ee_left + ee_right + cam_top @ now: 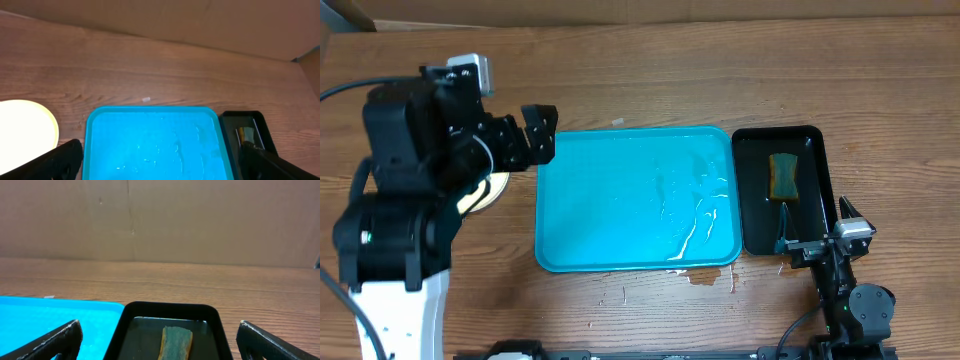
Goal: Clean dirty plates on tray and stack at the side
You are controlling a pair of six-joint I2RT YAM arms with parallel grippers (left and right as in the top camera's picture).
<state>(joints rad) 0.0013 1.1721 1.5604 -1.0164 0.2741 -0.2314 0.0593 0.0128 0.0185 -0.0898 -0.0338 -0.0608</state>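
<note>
The tray [620, 200] is bright cyan all over, with thin white glints of wet streaking its right half. Beside it, the smaller tray [815, 215] is glossy black, and the sponge [783, 176] in it is dull green with a yellow-orange edge. The plate [25, 127] is pale yellow. The table [650, 80] is mid-brown wood with fine darker grain lines, marked by a small orange-brown smear [705, 277]. The cardboard wall [160, 220] is plain tan. The left arm [410, 140] is black above a white base.
</note>
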